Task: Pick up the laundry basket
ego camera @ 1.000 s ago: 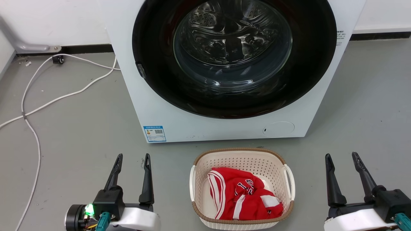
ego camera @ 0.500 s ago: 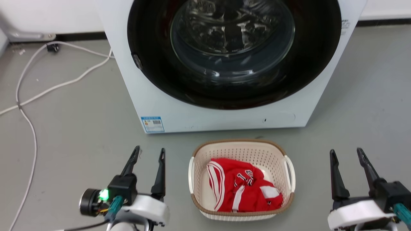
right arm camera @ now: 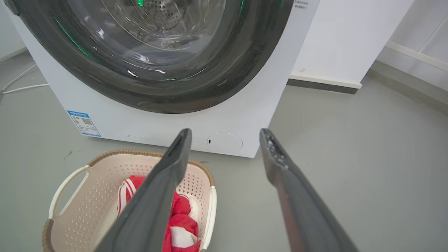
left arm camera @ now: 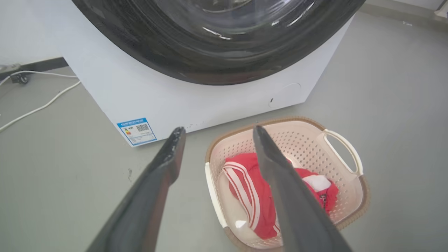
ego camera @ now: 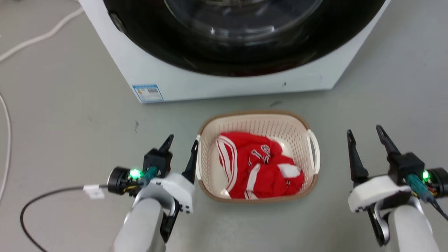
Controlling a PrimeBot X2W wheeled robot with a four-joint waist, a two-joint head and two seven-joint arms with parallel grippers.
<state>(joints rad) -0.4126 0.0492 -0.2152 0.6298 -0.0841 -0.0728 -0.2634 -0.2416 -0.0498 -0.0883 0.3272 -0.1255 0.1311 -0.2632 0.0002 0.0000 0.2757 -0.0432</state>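
Place: laundry corner of a bare test room, as seen before me. Evidence: white front-loading washer [ego camera: 224, 85] with energy label [ego camera: 147, 93]; grey floor [ego camera: 70, 115]; loose white cable [ego camera: 42, 35]; plain wall with dark skirting [right arm camera: 322, 86]; laundry basket [ego camera: 257, 116] holding a red garment [ego camera: 259, 164].

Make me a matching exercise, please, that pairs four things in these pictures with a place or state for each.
Things:
1. laundry basket
2. red jersey
3. washer
4. left gripper

Places or states:
A. lying inside the basket
B. open, beside the basket's left handle
C. directly in front of the washer
D. white, with a dark round door

Pairs: 1-C, 2-A, 3-D, 4-B
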